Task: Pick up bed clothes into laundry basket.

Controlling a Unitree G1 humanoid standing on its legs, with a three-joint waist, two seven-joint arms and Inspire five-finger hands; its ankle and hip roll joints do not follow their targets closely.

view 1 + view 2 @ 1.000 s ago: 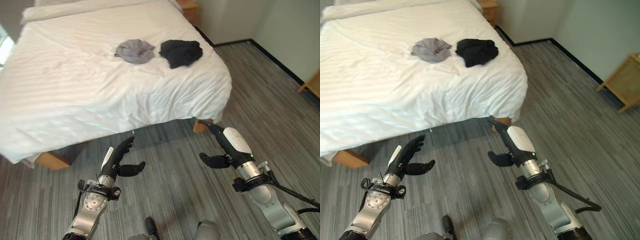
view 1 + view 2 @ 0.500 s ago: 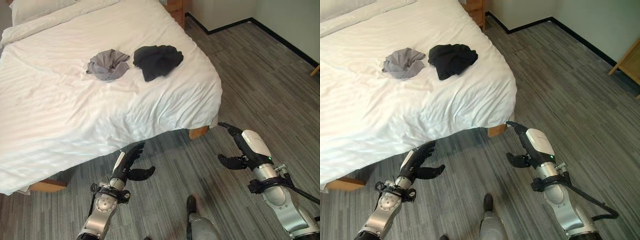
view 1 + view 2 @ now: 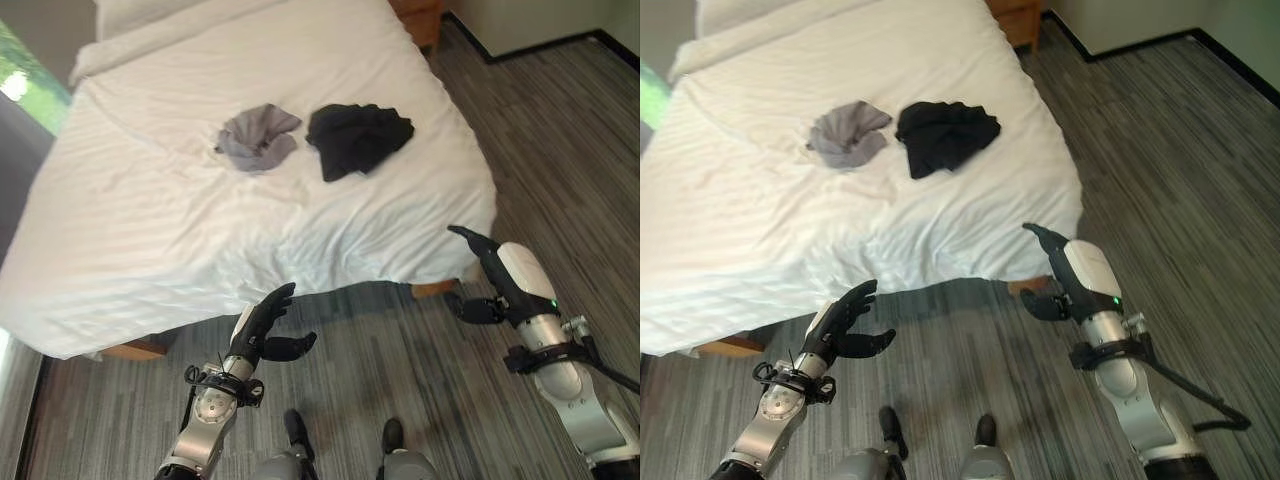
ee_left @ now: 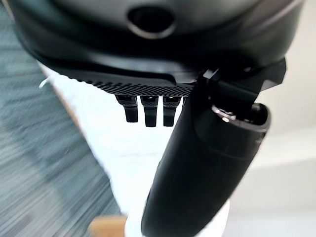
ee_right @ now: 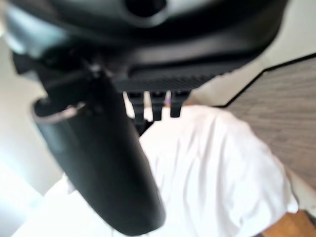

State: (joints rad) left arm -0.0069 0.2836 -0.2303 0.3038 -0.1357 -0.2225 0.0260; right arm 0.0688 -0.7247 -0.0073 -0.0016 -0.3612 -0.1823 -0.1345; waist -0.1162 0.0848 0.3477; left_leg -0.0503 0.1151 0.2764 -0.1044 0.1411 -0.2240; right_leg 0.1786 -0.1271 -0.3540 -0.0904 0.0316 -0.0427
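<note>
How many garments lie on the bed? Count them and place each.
2. A grey garment lies mid-bed; a black garment lies apart on its right, nearer the bed's right edge. None looks hidden.

White bed (image 3: 150,230) on grey striped floor (image 3: 560,150); wood nightstand (image 3: 420,15) at back.

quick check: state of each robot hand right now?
Left robot hand: open, fingers relaxed, holding nothing, over the floor short of the bed.
Right robot hand: open, empty, near the bed's corner.
</note>
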